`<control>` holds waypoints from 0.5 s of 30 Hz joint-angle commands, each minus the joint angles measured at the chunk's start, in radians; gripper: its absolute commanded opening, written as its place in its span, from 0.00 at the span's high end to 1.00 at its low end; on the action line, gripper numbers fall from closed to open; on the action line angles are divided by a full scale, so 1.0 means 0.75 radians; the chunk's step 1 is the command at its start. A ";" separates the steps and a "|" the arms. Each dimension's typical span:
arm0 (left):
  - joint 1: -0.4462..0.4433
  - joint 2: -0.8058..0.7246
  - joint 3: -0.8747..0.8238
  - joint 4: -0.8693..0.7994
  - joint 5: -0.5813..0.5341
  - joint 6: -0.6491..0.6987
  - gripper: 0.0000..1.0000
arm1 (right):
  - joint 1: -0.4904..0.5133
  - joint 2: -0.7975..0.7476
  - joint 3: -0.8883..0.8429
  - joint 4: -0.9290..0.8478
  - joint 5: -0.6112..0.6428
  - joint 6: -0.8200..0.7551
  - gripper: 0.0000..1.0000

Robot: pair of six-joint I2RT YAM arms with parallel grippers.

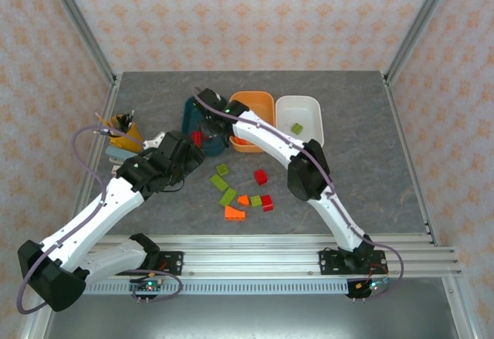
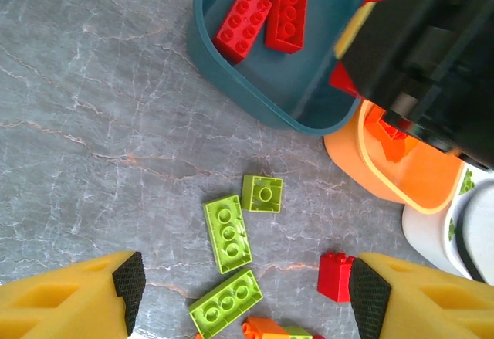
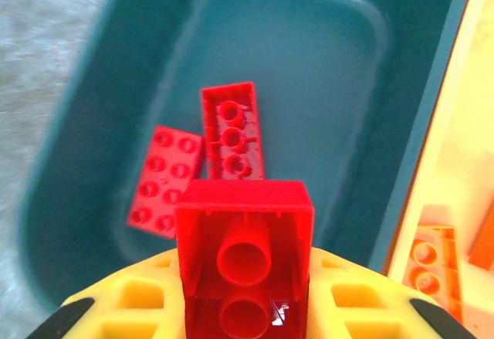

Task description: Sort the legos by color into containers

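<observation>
My right gripper [image 3: 243,312] is shut on a red lego [image 3: 244,235], holding it underside up over the dark teal container [image 3: 340,76]. Two red legos [image 3: 231,130] lie inside that tub. In the top view the right gripper [image 1: 210,128] hangs over the teal tub [image 1: 187,117]. My left gripper [image 2: 248,293] is open above the table, with lime green legos [image 2: 228,232] below its gap and a red lego [image 2: 337,276] by its right finger. The orange container [image 1: 252,101] holds orange pieces; the white container [image 1: 299,106] holds a green lego [image 1: 296,128].
Loose legos lie mid-table: green [image 1: 228,196], red [image 1: 261,176] and orange [image 1: 235,213]. A yellow cup of pencils [image 1: 123,130] stands at the left, close to the left arm. The right arm's black wrist [image 2: 432,45] reaches over the teal and orange tubs.
</observation>
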 commanded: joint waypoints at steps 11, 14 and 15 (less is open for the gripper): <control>0.013 -0.038 -0.033 -0.010 0.026 0.033 0.27 | -0.035 0.061 0.245 -0.137 -0.012 0.073 0.44; 0.013 -0.063 -0.067 -0.022 0.045 0.029 0.27 | -0.017 -0.054 0.144 -0.120 -0.005 0.046 0.44; 0.012 -0.080 -0.077 -0.031 0.050 0.026 0.27 | -0.006 -0.114 0.063 -0.094 0.002 0.026 0.44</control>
